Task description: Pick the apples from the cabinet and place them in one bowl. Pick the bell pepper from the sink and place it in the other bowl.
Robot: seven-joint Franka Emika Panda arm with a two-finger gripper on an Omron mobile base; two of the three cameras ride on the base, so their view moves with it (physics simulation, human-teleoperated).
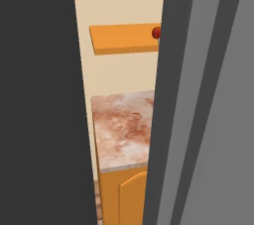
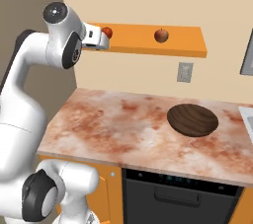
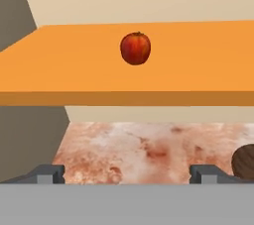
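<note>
Orange cabinet (image 2: pixel 148 40) is carrying two apples; the nearer apple (image 3: pixel 135 48) is sitting just ahead of the fingers (image 3: pixel 127 173), which are standing wide and empty, needing to rise level and straddle it squarely before closing.

I see a cream wall (image 2: pixel 148 1) with a grey outlet (image 2: pixel 185 72). Below me runs a rust-marbled countertop (image 2: pixel 118 124) over orange base cupboards (image 1: pixel 130 196) and a black dishwasher (image 2: pixel 178 198).

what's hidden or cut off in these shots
- Left base view: dark and grey panels up close cover both sides; one apple peeks out at the cabinet edge.
- Right base view: the gripper covers part of the left apple; the sink is cut by the right edge.
- Hand view: the dark wooden bowl is cut by the right edge.
</note>
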